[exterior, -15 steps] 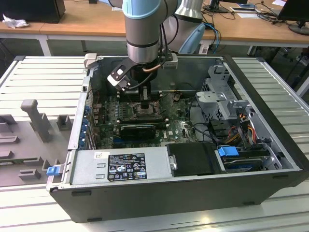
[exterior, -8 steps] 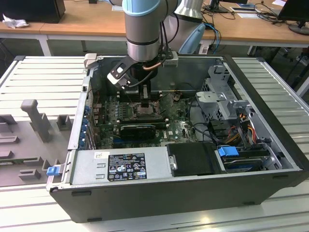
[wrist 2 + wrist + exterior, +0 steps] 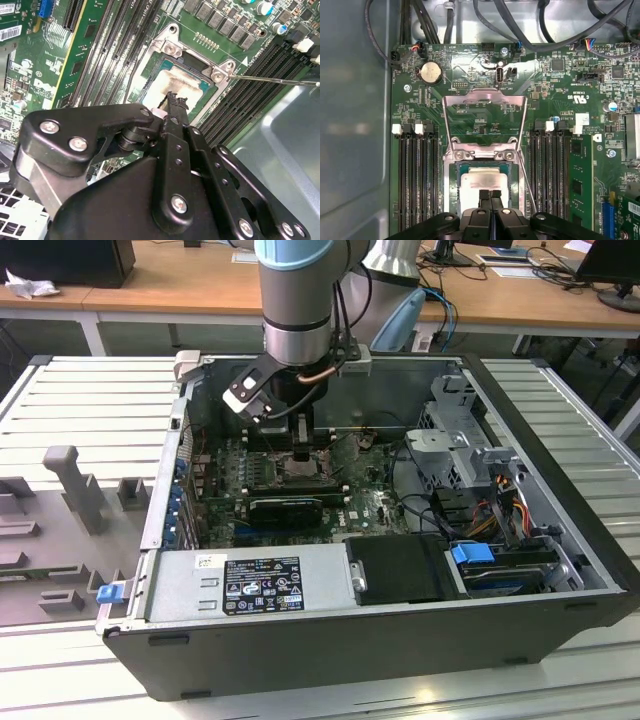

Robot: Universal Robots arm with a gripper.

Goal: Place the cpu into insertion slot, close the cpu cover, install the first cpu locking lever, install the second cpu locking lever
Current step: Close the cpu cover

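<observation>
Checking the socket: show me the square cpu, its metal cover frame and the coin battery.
Pale square cpu (image 3: 482, 179): first wrist view, top face.
Silvery metal cpu cover (image 3: 485, 96): first wrist view, bar opposite hinge.
Round silver coin battery (image 3: 431, 73): first wrist view, centre.

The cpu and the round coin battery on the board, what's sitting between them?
In the first wrist view, the open cpu cover lies between the cpu and the coin battery.
</observation>
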